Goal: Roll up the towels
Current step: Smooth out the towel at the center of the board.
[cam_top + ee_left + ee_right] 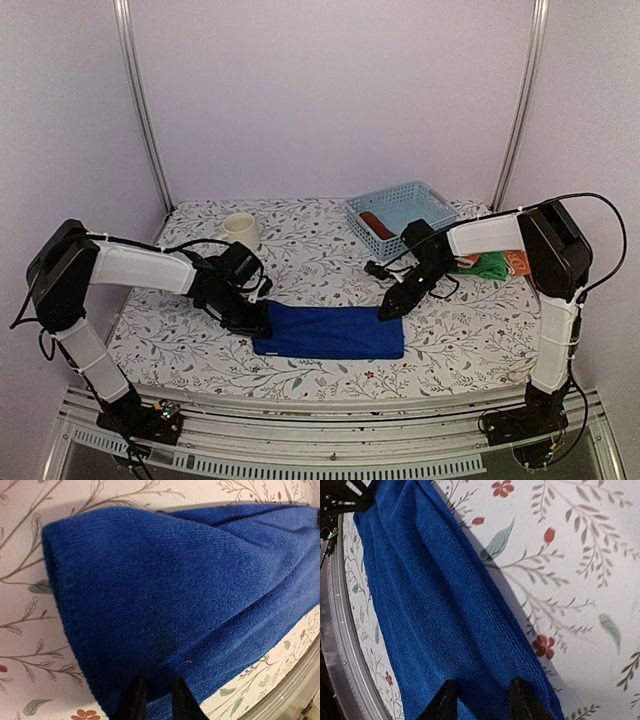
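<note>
While both arms bear on one cloth, top external view: the blue towel (330, 333) lies flat and long at 6 o'clock on the floral table cover (320, 255), not yet rolled.
Hold, left gripper (258, 318): at the towel's 9 o'clock end, not yet closed on it; judged an anchor for the roll.
Hold, right gripper (392, 306): at the 3 o'clock end, far corner, fingers apart at the cloth; judged to keep it stretched.
Other towels: rust-brown towel (378, 222) in the lattice basket (398, 190) at 1 o'clock; green towel (488, 266) and orange towel (516, 262) at 3 o'clock, partly hidden behind the right arm.
Cup (240, 230): at 11 o'clock, well apart from the work.
Left wrist view: fingers (135, 702) nearly together, towel beneath them; the fingers cut off at 6 o'clock.
Right wrist view: fingers (520, 700) wider, cloth running between them; lengthwise creases suggest tension. The contact itself falls below the frame, so firmness is a judgement.
</note>
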